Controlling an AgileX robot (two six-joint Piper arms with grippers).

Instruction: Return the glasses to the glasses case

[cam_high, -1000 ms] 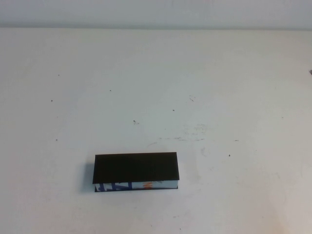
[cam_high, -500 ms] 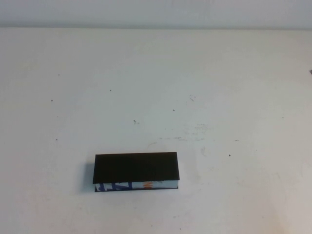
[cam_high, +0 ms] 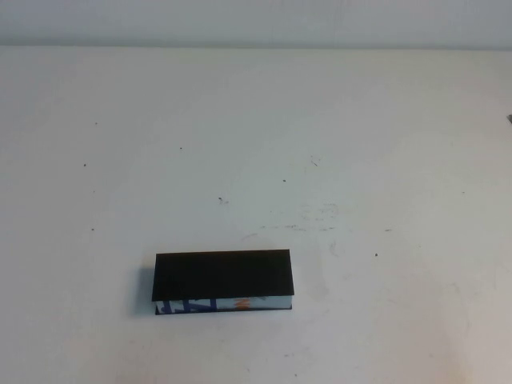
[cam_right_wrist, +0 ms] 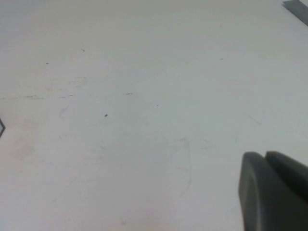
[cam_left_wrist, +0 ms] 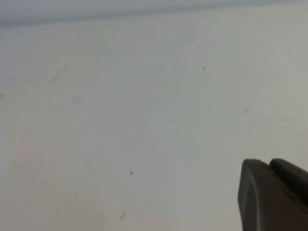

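The glasses case (cam_high: 222, 274) lies on the white table (cam_high: 320, 144) at the front, left of centre. Its black flap lid is down and its blue, white and orange patterned front edge (cam_high: 216, 304) faces me. The glasses are out of view. Neither arm shows in the high view. My left gripper (cam_left_wrist: 267, 162) hangs over bare table, its two dark fingers pressed together and holding nothing. My right gripper (cam_right_wrist: 263, 155) also hangs over bare table, its fingers together and empty. A small dark corner (cam_right_wrist: 1, 128) at the edge of the right wrist view may be the case.
The table carries small dark specks and faint scuff marks (cam_high: 320, 214) right of centre. A grey strip (cam_right_wrist: 296, 7) shows at the corner of the right wrist view. The back wall meets the table at the far edge (cam_high: 256, 44).
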